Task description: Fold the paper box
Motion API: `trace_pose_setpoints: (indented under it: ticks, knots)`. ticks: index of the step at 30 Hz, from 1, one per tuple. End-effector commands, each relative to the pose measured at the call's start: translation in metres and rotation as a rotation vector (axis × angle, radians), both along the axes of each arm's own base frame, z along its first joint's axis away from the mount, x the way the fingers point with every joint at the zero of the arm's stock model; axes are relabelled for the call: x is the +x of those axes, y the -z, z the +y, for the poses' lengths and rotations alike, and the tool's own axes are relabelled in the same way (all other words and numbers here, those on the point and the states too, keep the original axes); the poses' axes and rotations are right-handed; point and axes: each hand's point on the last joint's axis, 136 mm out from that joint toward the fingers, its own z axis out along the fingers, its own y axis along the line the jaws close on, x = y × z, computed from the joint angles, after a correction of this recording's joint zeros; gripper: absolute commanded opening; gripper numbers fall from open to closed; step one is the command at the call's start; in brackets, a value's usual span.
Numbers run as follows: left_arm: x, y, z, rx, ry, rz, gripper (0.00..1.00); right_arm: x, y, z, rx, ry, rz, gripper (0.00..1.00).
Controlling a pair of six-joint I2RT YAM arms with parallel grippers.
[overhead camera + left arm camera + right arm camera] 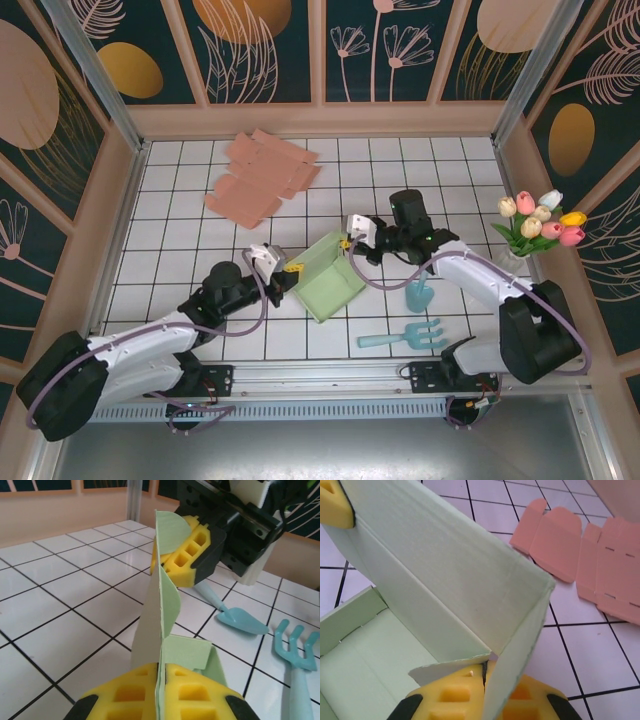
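Two claws were seen from above, each closed on the green box (330,285), which sat half formed near the middle of the tiled table (170,200). The left claw (289,269) was clamped on the box's left corner and the right claw (347,241) on its far corner. Opposite ends were probably held so that the raised wall could be kept upright while it was creased. Flat pink sheets (262,178) were lying well apart towards the back. A trowel (418,295) and a rake (405,337) were left to the right of the box, clear of the work.

From the left wrist, the left claw (160,697) was shown shut, with a thin edge of the green box (164,600) pinched between its yellow pads. The right claw (182,555) was gripping the far end of the same wall, just under a rounded flap. The trowel (240,620) and rake (297,655) were visible beyond.

From the right wrist, the right claw (482,697) was closed on a corner of the green box (445,575) where two panels met, seemingly so that the fold would be held square. One pad of the left claw (335,505) was seen at the wall's other end, and the pink sheets (580,545) lay behind.
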Motion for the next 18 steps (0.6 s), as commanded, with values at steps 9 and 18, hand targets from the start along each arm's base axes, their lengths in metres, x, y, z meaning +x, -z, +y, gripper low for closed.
trace_pose_setpoints:
  ticks: [9,18]
  knots:
    - [-0.028,-0.044,-0.015,-0.101,0.192,-0.161,0.00,-0.037,-0.011,-0.011,0.141,-0.210,0.087,0.48]
    - [-0.017,-0.035,-0.020,-0.067,0.164,-0.123,0.00,-0.045,-0.014,-0.006,0.144,-0.252,0.081,0.13]
